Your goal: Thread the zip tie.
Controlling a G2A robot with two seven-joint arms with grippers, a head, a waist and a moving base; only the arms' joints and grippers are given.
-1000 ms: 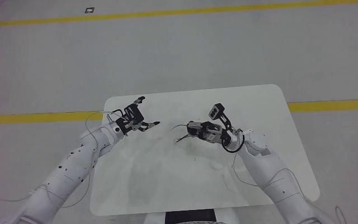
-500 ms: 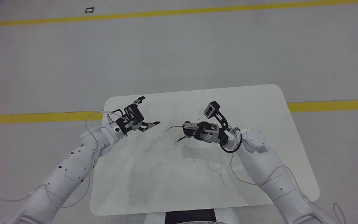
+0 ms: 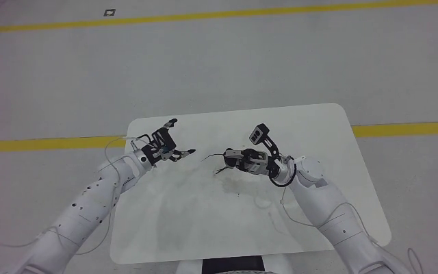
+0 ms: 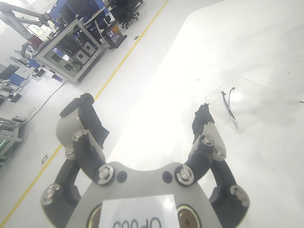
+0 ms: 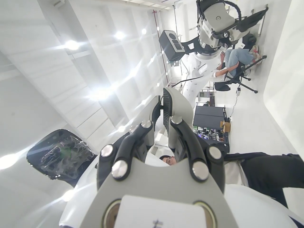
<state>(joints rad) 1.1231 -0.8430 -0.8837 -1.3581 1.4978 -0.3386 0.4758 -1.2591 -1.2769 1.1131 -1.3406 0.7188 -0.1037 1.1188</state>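
Note:
A thin black zip tie (image 3: 213, 159) sticks out leftward from my right gripper (image 3: 230, 159), which is shut on it over the middle of the white table (image 3: 308, 130). In the right wrist view that gripper (image 5: 162, 96) points roughly level with its fingers pressed together; the tie cannot be made out between them. My left gripper (image 3: 183, 135) hovers open over the table's far left part, a short gap away from the tie's tip. Its fingers (image 4: 204, 117) are spread wide with nothing between them. Beyond them lie black zip ties (image 4: 226, 100) on a clear sheet (image 4: 249, 100).
The table's left edge (image 4: 166, 55) runs close beside my left gripper, with floor and a yellow line (image 3: 61, 144) past it. A small dark speck (image 3: 238, 194) lies on the tabletop nearer the robot.
My right gripper has shifted slightly to the left with the zip tie, closing a little of the gap to the left gripper. The left arm has stayed still.

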